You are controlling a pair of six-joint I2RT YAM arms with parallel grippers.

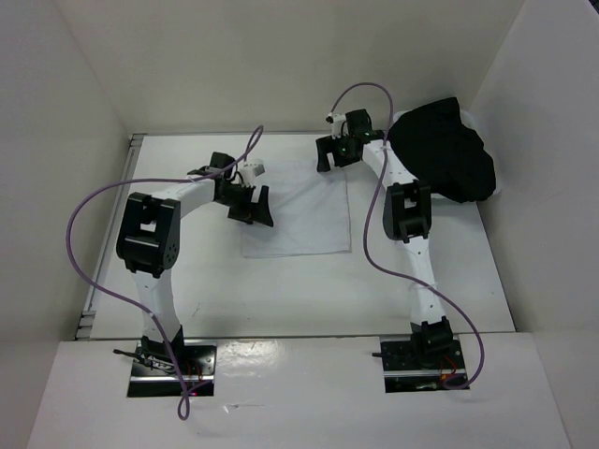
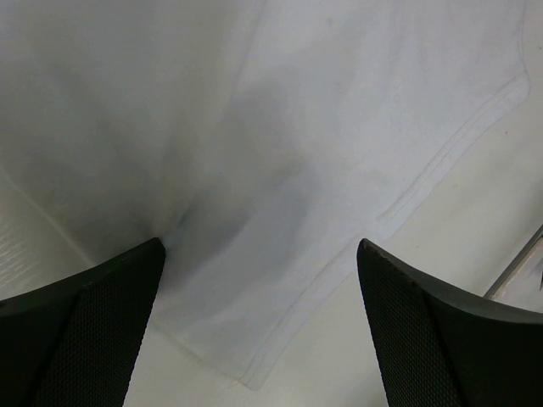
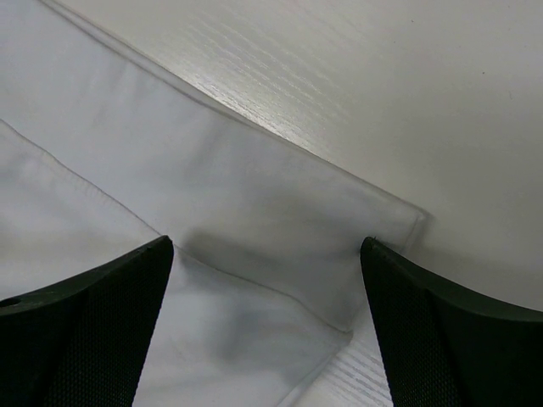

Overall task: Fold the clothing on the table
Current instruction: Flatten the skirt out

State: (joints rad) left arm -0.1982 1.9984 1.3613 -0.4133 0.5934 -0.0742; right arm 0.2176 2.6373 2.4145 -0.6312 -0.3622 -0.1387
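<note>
**A:** Two grippers, so which sat nearer the clothing (image 1: 299,210) from above?

**B:** Neither by much. The clothing lay flat in the middle of the surface (image 1: 281,299), a near-square patch with no clear long axis, its edges in line with the surface's. The left gripper (image 1: 255,206) hung over its left edge, about halfway along. The right gripper (image 1: 335,152) hung at its far right corner. A black garment (image 1: 445,154) was heaped apart at the far right.

**A:** Was either holding anything?

**B:** No. Both stood spread wide with nothing between the jaws.

**A:** And the left wrist view?

**B:** Clothing (image 2: 297,170) filled most of it, lying ahead of and under the spread fingers (image 2: 85,339). Its hem (image 2: 450,153) ran slantwise from the upper right down to a rounded corner low between them, with bare surface beyond on the right. I couldn't tell whether the tips touched the cloth.

**A:** The right wrist view?

**B:** A squared corner (image 3: 407,220) of the clothing pointed right, just beyond the tip of the finger on that side of the view. A second layer's edge showed lower down. Cloth lay to the left and beneath, with bare surface ahead and to the right.

**A:** So what did the next move turn on?

**B:** In my judgement, each gripper sat right over its own bit of hem. They needed only to drop and pinch, the right on that corner and the left on its edge.
</note>
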